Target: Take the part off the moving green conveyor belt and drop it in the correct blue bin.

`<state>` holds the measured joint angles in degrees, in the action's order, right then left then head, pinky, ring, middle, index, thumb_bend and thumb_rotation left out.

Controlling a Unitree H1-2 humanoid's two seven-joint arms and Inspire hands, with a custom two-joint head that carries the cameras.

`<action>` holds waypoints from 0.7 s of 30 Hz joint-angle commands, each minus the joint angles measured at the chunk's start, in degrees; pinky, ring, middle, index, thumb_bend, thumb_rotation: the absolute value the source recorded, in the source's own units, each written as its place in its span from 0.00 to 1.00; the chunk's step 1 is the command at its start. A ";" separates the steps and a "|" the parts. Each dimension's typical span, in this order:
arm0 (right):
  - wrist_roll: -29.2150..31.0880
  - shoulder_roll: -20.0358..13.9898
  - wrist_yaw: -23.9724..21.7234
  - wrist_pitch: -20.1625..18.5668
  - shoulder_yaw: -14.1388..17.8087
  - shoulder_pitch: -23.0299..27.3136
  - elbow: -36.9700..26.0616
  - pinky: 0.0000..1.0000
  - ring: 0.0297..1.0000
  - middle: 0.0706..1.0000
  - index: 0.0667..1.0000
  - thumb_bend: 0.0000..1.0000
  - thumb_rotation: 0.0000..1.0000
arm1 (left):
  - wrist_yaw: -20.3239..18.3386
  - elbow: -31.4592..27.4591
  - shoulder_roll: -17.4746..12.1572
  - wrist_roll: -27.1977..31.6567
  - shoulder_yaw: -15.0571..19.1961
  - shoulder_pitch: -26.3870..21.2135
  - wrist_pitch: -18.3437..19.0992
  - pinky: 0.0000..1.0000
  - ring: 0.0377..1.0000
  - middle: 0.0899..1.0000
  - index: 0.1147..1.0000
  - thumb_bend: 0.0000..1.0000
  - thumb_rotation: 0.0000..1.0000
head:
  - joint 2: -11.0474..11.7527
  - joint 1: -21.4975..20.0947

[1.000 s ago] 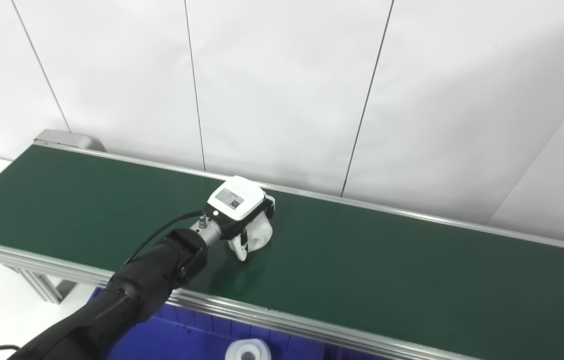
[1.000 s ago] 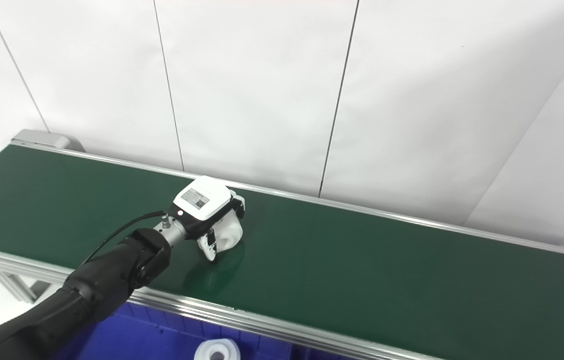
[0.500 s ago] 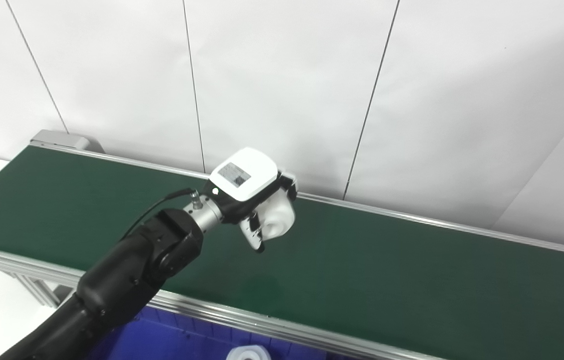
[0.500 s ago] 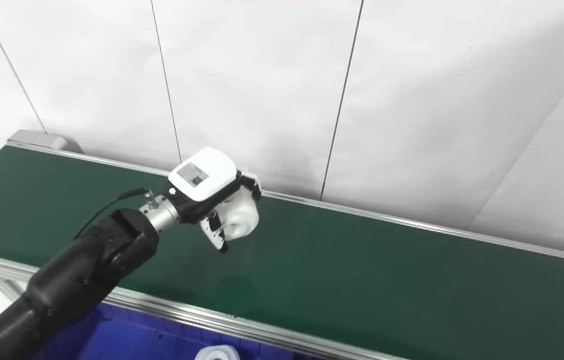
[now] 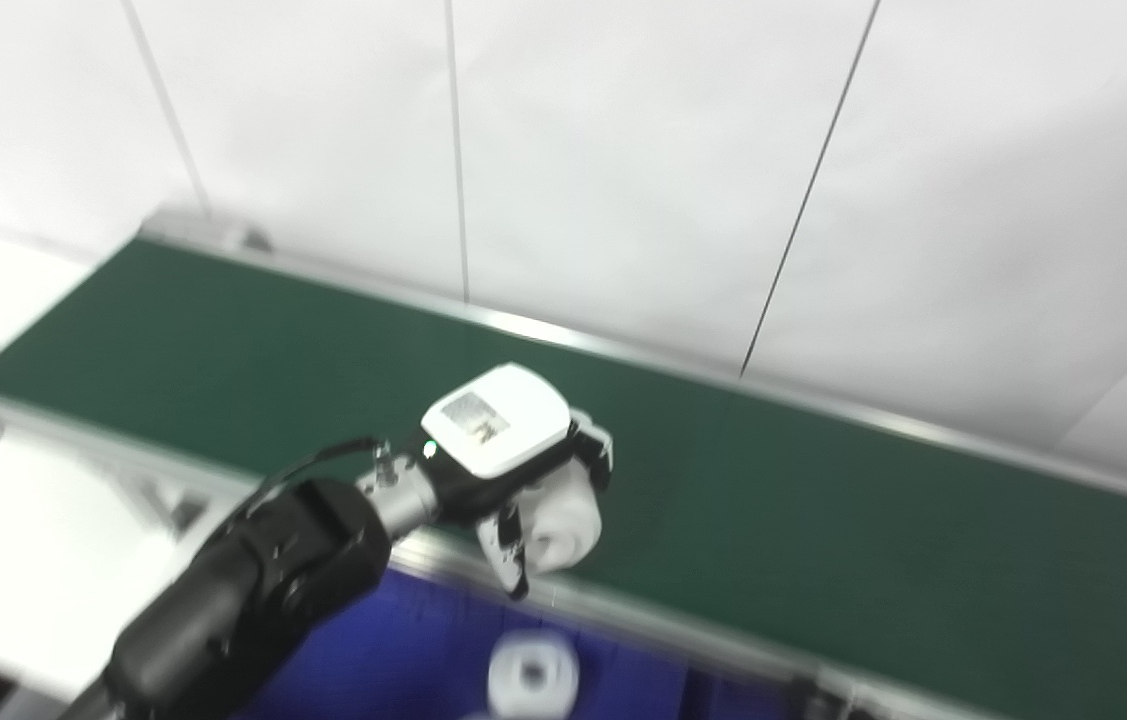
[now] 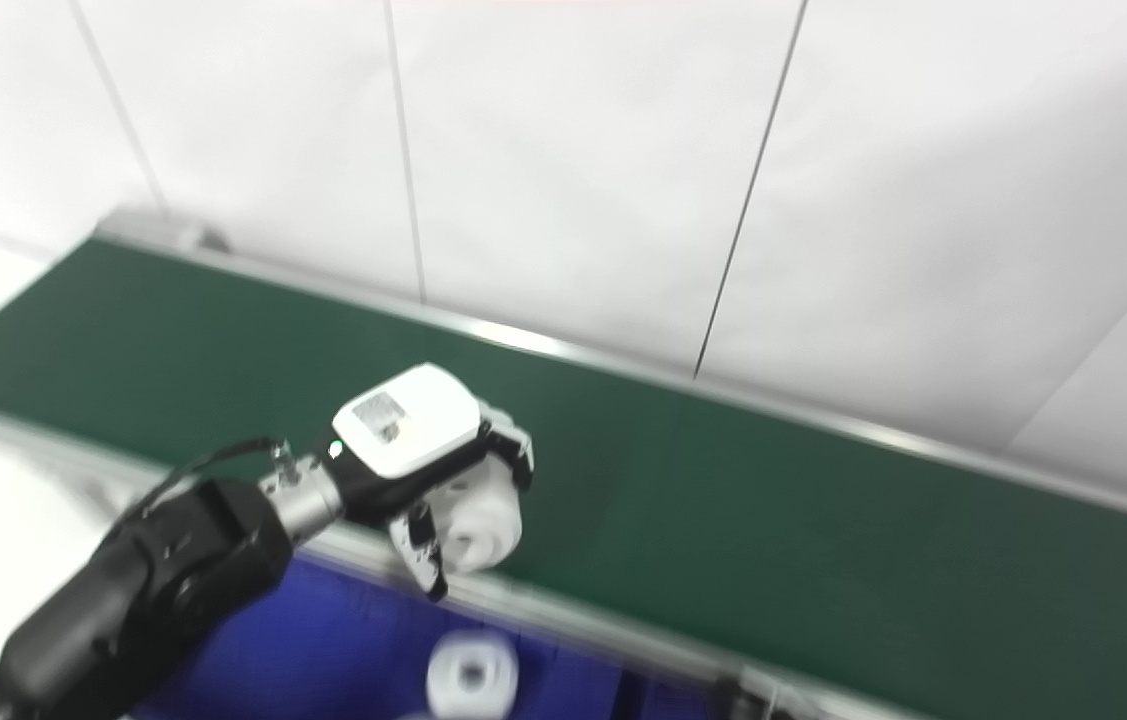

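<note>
White part (image 5: 563, 522), white-backed hand (image 5: 513, 450) on black arm, dark green belt (image 5: 823, 520), blue bin (image 5: 403, 650).

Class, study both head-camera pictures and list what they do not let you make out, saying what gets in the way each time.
- Right hand: cut off by the bottom edge in both views, with only blurred fingertips showing.
- Blue plastic bin: cut off by the bottom edge and partly covered by the left arm, so its dividers cannot be seen.
- White ring-shaped part in the bin: motion-blurred in both views.
- Held white plastic part: its far side is hidden by the left hand.
- Label on the hand's back: blurred, unreadable.
</note>
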<state>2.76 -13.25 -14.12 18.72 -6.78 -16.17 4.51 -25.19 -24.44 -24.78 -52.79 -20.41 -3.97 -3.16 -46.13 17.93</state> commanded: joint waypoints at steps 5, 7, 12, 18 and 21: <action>2.30 -1.21 -1.10 -4.99 0.70 -0.15 -5.48 0.63 0.67 0.69 0.70 0.70 0.86 | 0.43 -2.85 1.92 -1.07 -1.73 5.18 -2.20 0.39 0.40 0.41 0.45 0.52 0.00 | -1.35 0.57; 2.79 -1.39 -1.45 -6.40 0.74 -0.07 -6.30 0.64 0.67 0.69 0.70 0.71 0.85 | 2.05 -1.96 2.39 -1.93 -2.95 6.99 -4.15 0.36 0.37 0.38 0.45 0.52 0.00 | -1.66 0.64; 2.96 -1.25 -1.87 -7.04 0.91 0.12 -6.69 0.63 0.67 0.69 0.70 0.70 0.84 | 4.34 0.86 2.95 -2.12 -4.22 8.36 -7.00 0.34 0.35 0.37 0.46 0.52 0.00 | -2.08 0.32; 3.14 -0.91 -1.96 -7.45 0.98 0.13 -6.81 0.63 0.66 0.69 0.69 0.71 0.82 | 5.66 3.34 3.46 -2.11 -4.48 9.00 -8.83 0.29 0.30 0.35 0.46 0.51 0.00 | -2.04 0.12; 3.13 -0.84 -1.99 -7.78 0.89 0.09 -7.03 0.63 0.67 0.69 0.69 0.71 0.82 | 5.66 3.73 3.63 -2.17 -4.27 8.96 -8.94 0.30 0.30 0.35 0.46 0.51 0.00 | -1.91 -0.17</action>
<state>4.97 -14.05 -15.82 11.53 -6.31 -16.30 -0.28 -21.41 -20.15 -21.11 -55.34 -25.09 5.22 -11.03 -47.99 17.84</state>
